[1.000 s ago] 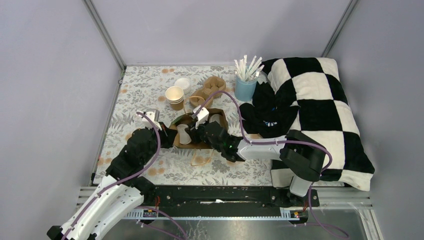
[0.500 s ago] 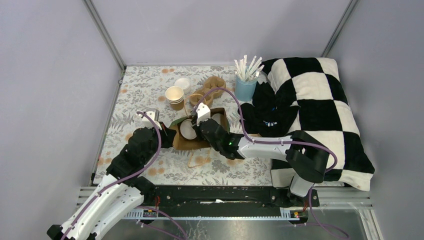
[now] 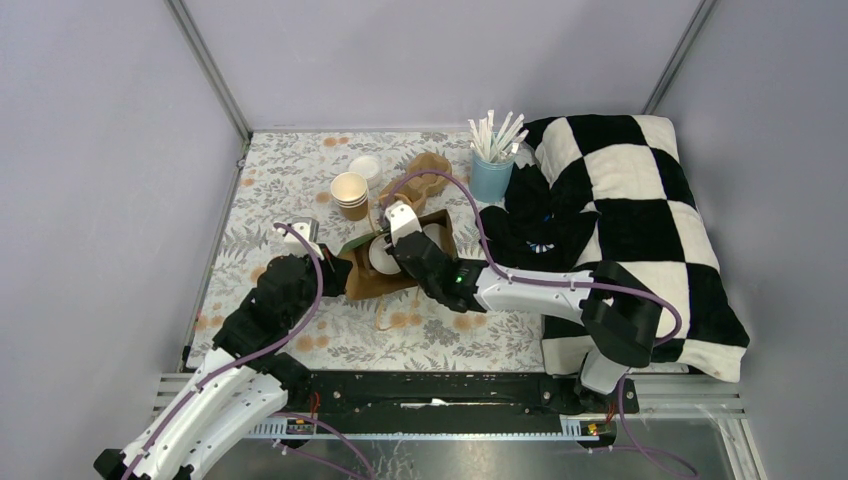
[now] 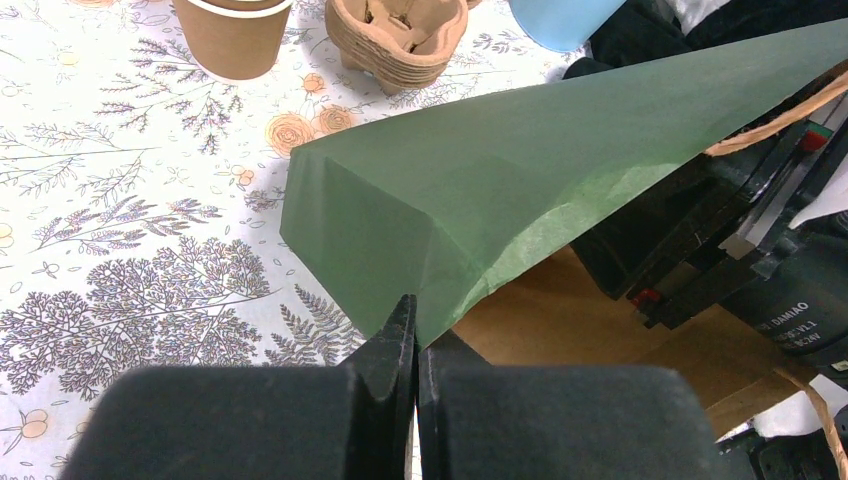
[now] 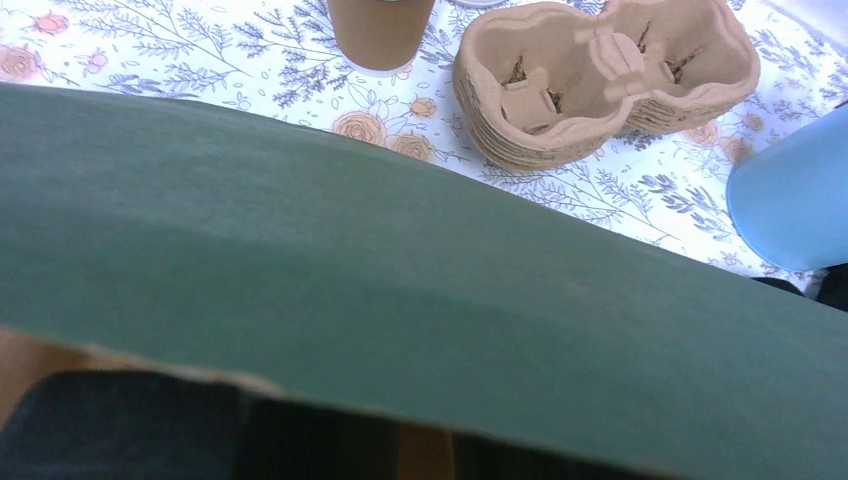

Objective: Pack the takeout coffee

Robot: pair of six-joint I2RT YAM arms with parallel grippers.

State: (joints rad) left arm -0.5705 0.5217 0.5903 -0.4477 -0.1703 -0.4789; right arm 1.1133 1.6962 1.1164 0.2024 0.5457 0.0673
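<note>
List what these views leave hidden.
1. Right wrist view: the green bag wall blocks the right gripper's fingertips, so its grip cannot be read.
2. Top view: that arm covers the bag's mouth. Only a white lid shows, and the cup under it is hidden.
3. Left wrist view: the blue cup is cut off by the top edge.

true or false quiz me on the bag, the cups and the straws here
1. The left pincer is shut on the green paper bag's edge. True.
2. The blue straw cup lies tipped over. False: it stands upright beside the checkered blanket.
3. The pulp carriers sit outside the bag. True.
4. The open cup stack rests on the blanket. False: it stands on the floral tablecloth.
5. A white lid shows at the bag's mouth. True.
</note>
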